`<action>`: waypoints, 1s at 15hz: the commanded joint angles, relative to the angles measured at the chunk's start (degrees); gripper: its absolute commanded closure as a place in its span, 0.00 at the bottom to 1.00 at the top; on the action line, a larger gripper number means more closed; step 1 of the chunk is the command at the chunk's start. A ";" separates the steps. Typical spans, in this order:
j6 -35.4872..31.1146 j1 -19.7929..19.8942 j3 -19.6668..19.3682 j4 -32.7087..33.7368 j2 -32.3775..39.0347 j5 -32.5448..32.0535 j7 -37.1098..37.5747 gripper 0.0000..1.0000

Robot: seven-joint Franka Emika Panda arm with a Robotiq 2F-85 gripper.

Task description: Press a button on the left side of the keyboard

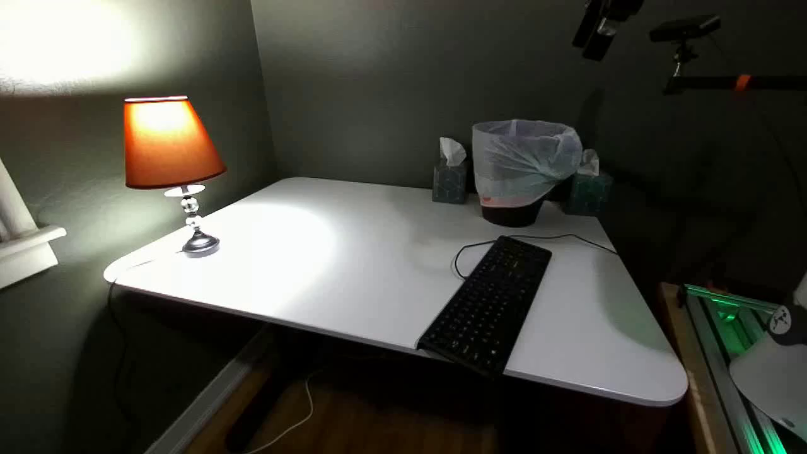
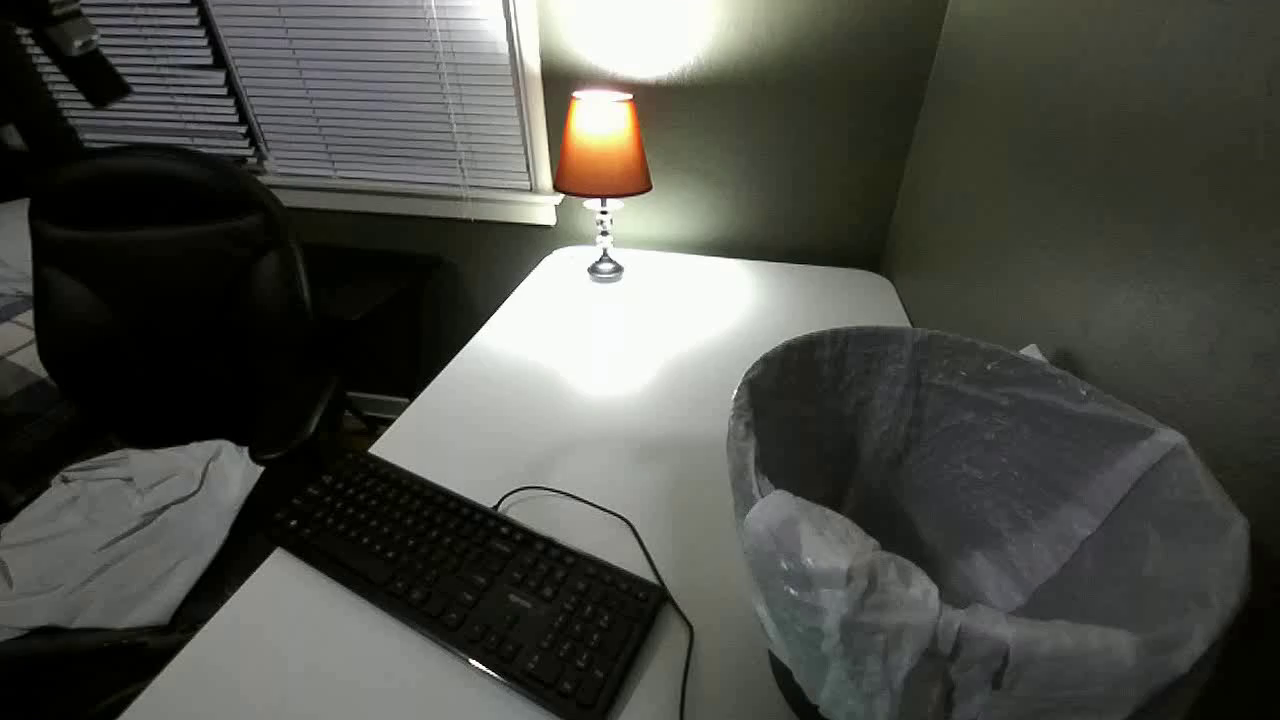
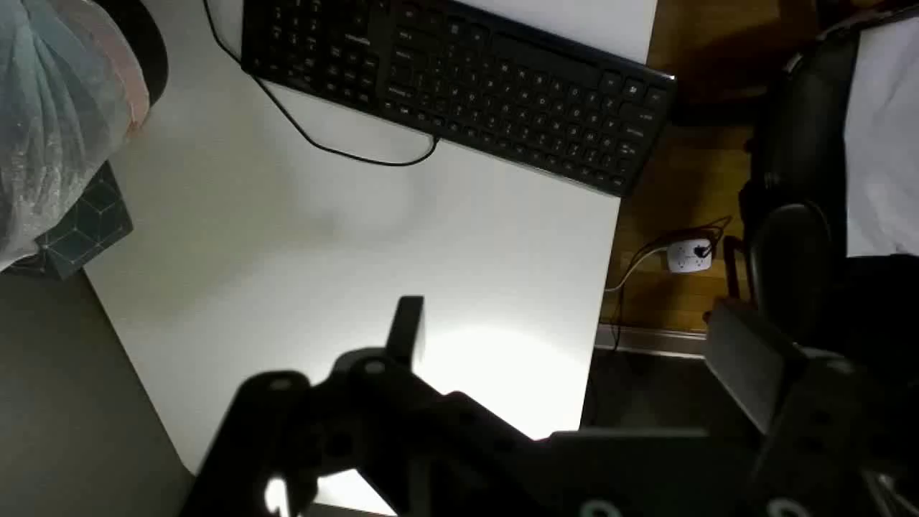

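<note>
My flat grey finger pads [image 3: 747,366] look matt. I see gloss along the edge of the long black plastic keyboard [image 2: 465,580]; under it, a smooth rectangular white tabletop [image 1: 378,265], and near it, a crinkled, round-mouthed, whitish plastic liner [image 1: 529,157].

Black keyboard [image 1: 490,304], corded, face up, overhanging desk [image 1: 378,271] (at one end)

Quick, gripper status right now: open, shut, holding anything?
Gripper: open, fingers wide apart in the wrist view, holding nothing.
</note>
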State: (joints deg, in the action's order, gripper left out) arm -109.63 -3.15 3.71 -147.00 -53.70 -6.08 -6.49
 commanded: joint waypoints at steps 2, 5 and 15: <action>0.14 -0.62 -0.40 0.12 0.09 -0.44 0.42 0.00; 0.14 -0.62 -0.40 0.12 0.09 -0.44 0.42 0.00; -2.47 -2.65 -12.70 1.22 19.48 11.49 -8.07 0.00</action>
State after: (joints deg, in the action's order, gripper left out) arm -111.28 -3.92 -6.43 -147.03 -42.26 0.31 -11.26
